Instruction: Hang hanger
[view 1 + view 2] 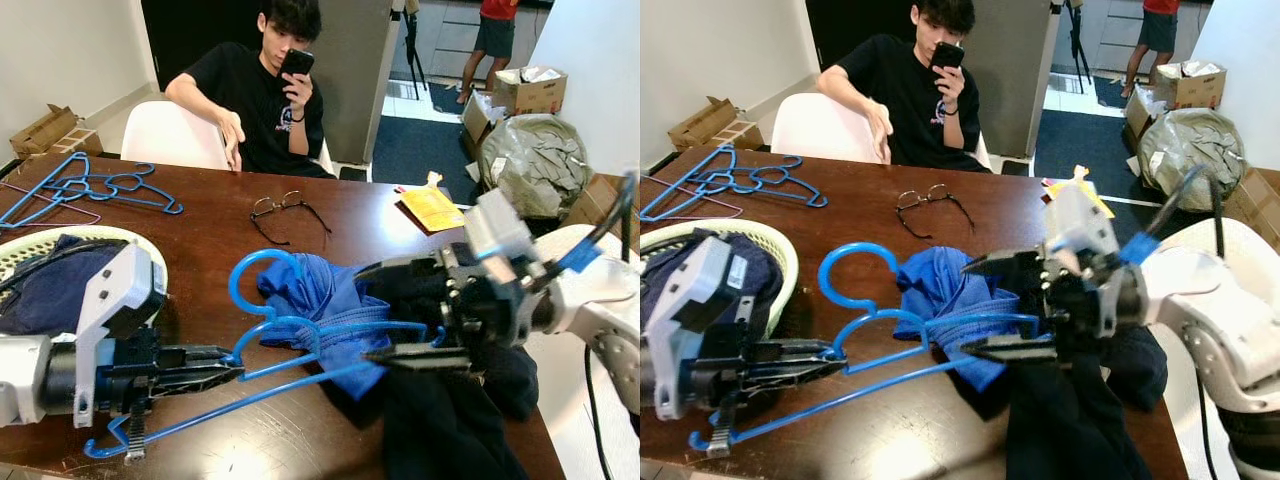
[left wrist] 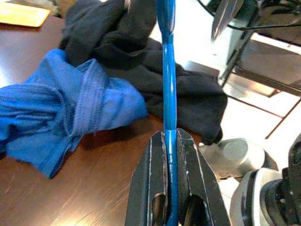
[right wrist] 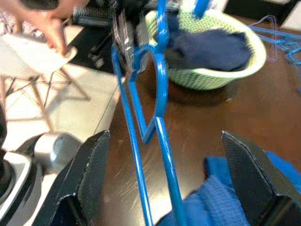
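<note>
1. A blue plastic hanger [image 1: 270, 345] lies low over the near part of the dark wooden table [image 1: 210, 225], its round hook toward the far side and its long bar slanting to the near left corner.
2. A blue garment [image 1: 320, 310] is bunched on the table beyond the hanger, with black clothing [image 1: 450, 420] heaped just to its right.
3. The left gripper [image 1: 225, 372], near left, is clamped tight on the hanger's bar.
4. The right gripper [image 1: 400, 312], on the right, has its fingers spread wide around the hanger's arm.
5. A pale green basket [image 1: 775, 255] of dark clothes sits at the left; more blue hangers [image 1: 90, 190] lie far left.
6. Glasses [image 1: 285, 213] rest mid-table before a seated person [image 1: 262, 95] holding a phone.
</note>
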Available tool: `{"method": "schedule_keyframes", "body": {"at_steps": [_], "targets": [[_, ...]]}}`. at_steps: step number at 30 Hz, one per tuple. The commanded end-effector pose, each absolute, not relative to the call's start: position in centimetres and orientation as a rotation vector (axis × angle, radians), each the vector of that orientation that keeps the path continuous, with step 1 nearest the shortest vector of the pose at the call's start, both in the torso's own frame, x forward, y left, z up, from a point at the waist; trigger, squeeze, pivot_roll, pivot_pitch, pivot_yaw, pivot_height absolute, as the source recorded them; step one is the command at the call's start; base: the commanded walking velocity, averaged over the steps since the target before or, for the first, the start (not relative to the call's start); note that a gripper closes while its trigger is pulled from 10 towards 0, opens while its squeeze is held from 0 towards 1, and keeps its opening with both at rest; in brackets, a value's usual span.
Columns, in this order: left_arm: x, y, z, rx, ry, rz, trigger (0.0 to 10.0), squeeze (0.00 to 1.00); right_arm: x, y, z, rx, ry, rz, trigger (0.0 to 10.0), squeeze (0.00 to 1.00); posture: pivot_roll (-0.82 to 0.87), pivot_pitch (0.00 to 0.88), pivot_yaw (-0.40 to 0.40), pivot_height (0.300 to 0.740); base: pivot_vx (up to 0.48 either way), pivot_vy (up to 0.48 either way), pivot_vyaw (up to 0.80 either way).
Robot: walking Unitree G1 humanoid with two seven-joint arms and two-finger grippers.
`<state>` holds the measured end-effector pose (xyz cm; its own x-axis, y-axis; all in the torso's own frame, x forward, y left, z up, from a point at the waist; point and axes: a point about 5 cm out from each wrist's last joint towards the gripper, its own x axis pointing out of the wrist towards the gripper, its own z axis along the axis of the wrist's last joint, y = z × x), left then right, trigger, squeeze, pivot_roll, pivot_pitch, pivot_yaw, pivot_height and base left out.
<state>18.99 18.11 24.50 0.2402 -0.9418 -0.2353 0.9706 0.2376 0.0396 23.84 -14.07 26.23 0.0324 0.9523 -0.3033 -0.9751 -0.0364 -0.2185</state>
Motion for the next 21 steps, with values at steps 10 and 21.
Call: {"method": "schedule_keyframes", "body": {"at_steps": [10, 21], "targets": [[18.6, 17.3, 24.3, 0.247, 0.212, -1.412, 10.0, 0.00, 22.5, -11.8, 25.6, -0.444, 0.112, 1.642, 10.0, 0.00, 0.10, 0.000, -0.010, 0.740, 0.000, 0.000, 0.00], [19.6, 17.0, 24.3, 0.292, 0.184, -1.355, 10.0, 0.00, 22.1, -11.0, 24.3, -0.447, 0.197, 1.663, 0.0, 0.00, 0.10, 0.000, -0.008, 0.740, 0.000, 0.000, 0.00]]}}
